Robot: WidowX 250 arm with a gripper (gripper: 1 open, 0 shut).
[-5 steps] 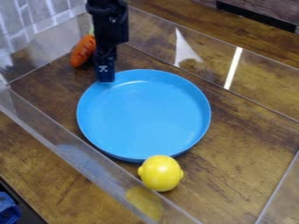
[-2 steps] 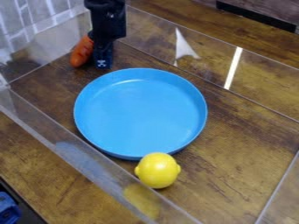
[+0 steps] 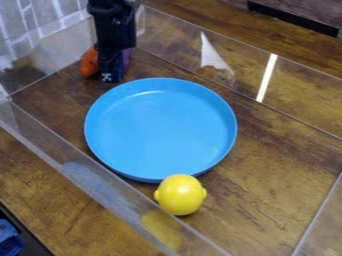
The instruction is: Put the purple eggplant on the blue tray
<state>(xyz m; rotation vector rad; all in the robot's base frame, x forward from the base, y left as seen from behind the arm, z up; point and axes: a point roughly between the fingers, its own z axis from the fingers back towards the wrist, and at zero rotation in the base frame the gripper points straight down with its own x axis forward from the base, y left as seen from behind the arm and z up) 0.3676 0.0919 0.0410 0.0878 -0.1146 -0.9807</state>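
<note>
Since the earlier frame, your gripper (image 3: 112,72) sits a touch further left; tray and lemon look unmoved. Near: the lemon (image 3: 181,195) crowds the blue tray (image 3: 160,128)'s rim, so a low overshoot could knock it. Middle: carry likely has to clear that raised rim; dragging would shove the tray. Far: claw is narrow, at the purple eggplant (image 3: 127,57); can't tell if it's gripped. An off-centre pinch could slip, and the carrot (image 3: 90,63) alongside could snag. Clear wall left; open wood right.
</note>
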